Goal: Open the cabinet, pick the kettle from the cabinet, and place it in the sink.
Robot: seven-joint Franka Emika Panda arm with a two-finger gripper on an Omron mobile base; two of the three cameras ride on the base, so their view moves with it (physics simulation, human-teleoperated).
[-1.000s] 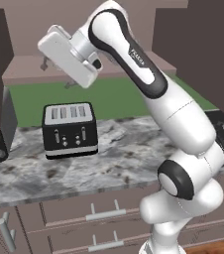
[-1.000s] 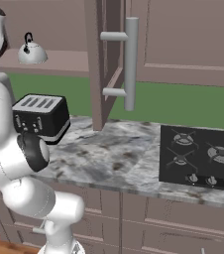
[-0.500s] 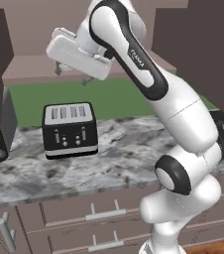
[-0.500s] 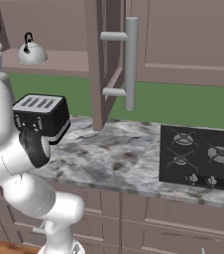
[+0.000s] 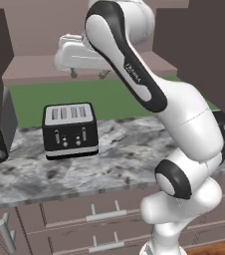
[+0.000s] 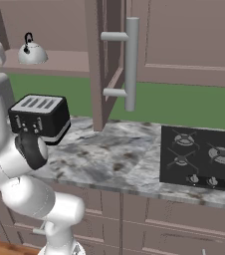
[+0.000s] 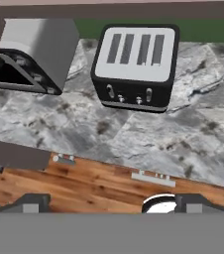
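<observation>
The mauve-brown cabinet (image 6: 97,60) stands open, its door swung out toward me with a long grey bar handle (image 6: 131,62). The small white-silver kettle (image 6: 31,51) with a black arched handle sits on the cabinet's shelf (image 5: 30,72) at the back left. My gripper (image 5: 88,74) hangs in front of that shelf, level with it, its fingers pointing down and open with nothing between them. In the hand view the two fingertips stand wide apart around the gripper (image 7: 115,204), high above the counter. The sink is out of view.
A black four-slot toaster (image 5: 68,130) (image 6: 40,117) (image 7: 136,64) stands on the grey marbled counter (image 5: 119,164) below the gripper. A grey appliance (image 7: 34,47) sits left of it. A black stovetop (image 6: 204,157) lies to the right. Drawers (image 5: 99,219) with horizontal handles run under the counter.
The hand has turned from a tilt to lying level in front of the shelf, shifting slightly right. The jaws have stayed open. The kettle and door have not moved.
</observation>
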